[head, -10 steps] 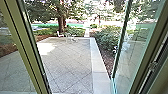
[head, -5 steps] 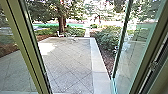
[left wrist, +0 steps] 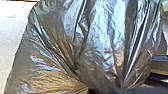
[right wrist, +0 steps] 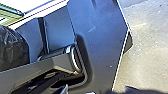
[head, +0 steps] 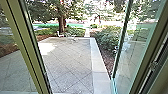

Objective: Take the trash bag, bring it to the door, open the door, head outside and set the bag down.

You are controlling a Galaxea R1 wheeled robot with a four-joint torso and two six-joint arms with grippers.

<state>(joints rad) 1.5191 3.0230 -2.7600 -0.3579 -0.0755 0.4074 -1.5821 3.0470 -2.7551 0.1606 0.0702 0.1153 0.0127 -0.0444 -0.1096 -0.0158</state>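
The trash bag, dark and shiny, looms large in the left wrist view. Its folds draw together at my left gripper, which is shut on the bag. Part of the same dark plastic, the trash bag, shows at the left edge of the right wrist view. In the head view the glass door stands open on the right, with paving beyond the doorway. The state of my right gripper cannot be made out.
A green-brown door frame post slants down at left. Outside lies a tiled patio with a pale border strip. Bushes line the right, and white chairs stand near a tree trunk.
The head view has shifted very slightly since a second ago, so the camera has moved a little. Over the last half second it looks the same.
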